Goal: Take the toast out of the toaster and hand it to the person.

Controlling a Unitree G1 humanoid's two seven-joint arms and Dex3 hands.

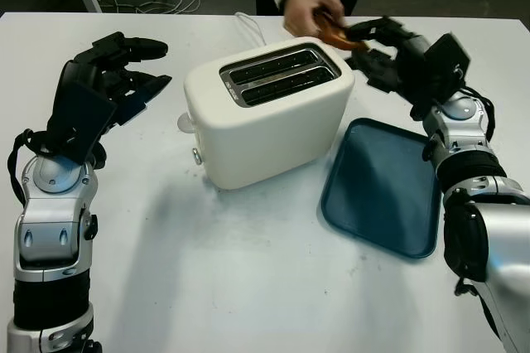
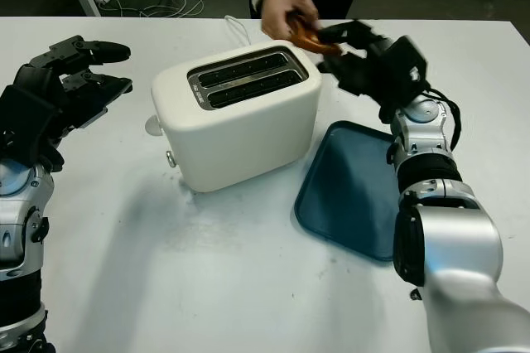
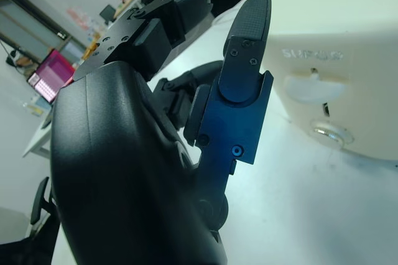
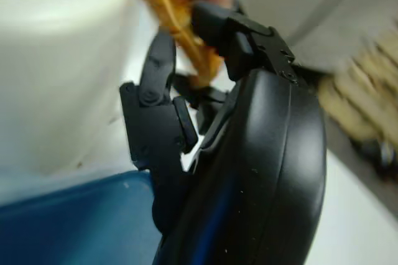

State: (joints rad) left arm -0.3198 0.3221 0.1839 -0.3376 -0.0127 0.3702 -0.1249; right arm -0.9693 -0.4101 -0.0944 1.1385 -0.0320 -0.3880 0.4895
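**Toast at the handover, both hands at it**

Toast [image 1: 335, 31]: brown slice, held up in the air past the far right corner of the toaster [image 1: 267, 111], at about 1 o'clock from it. Not in a slot; both slots dark.

Right hand [image 1: 370, 45]: fingers opening at the near end of the toast, arm reaching in from 4 o'clock. In the right wrist view, the black fingers [image 4: 163, 84] are opening at the orange-brown slice.

Person's hand [image 1: 310, 7]: comes from across the table at 12 o'clock, pale sleeve above it, fingers on the far end of the same slice. Which hand bears the weight, cannot tell.

Toaster: cream, two slots, standing upright mid-table, turned slightly. Lever and knob face the left hand in the left wrist view.

Tray [image 1: 385, 190]: blue, flat on the white table [image 1: 207, 278], at 4 o'clock from the toaster, just beside it, under the right forearm.

Left hand [image 1: 124, 71]: open, holding nothing, raised at 9 o'clock from the toaster, near it but apart.
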